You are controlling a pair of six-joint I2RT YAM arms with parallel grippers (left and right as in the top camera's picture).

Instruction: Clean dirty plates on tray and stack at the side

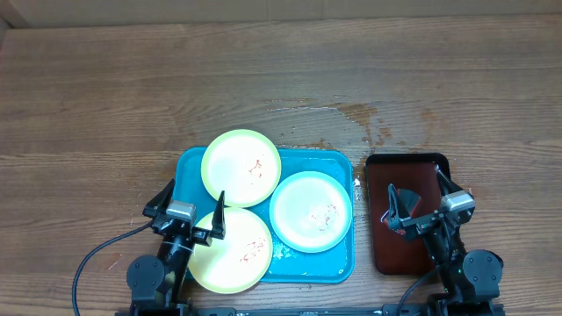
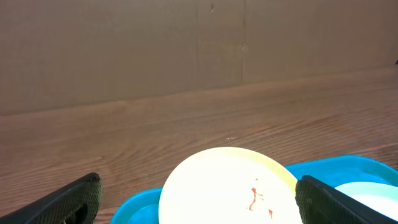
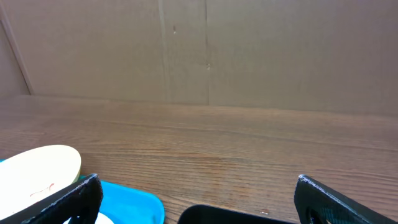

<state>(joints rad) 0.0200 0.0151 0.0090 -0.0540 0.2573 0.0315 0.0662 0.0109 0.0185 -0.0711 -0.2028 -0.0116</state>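
Left gripper (image 1: 190, 204) and right gripper (image 1: 420, 197) hover, jaws wide open and empty. The dirty plates (image 1: 241, 167) crowd the tray (image 1: 342, 263) with rims touching, so lifting one may drag a neighbour.

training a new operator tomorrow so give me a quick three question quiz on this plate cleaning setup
1. Multiple choice: how many dirty plates lie on the turquoise tray? A two, B three, C four.
2. True or false: the right fingers are shut on a plate.
3. Fill in: going by the robot's own sides, the dark red-brown tray lies to the ___ of the turquoise tray.
Key: 1 B; 2 false, they stand open and empty; 3 right.
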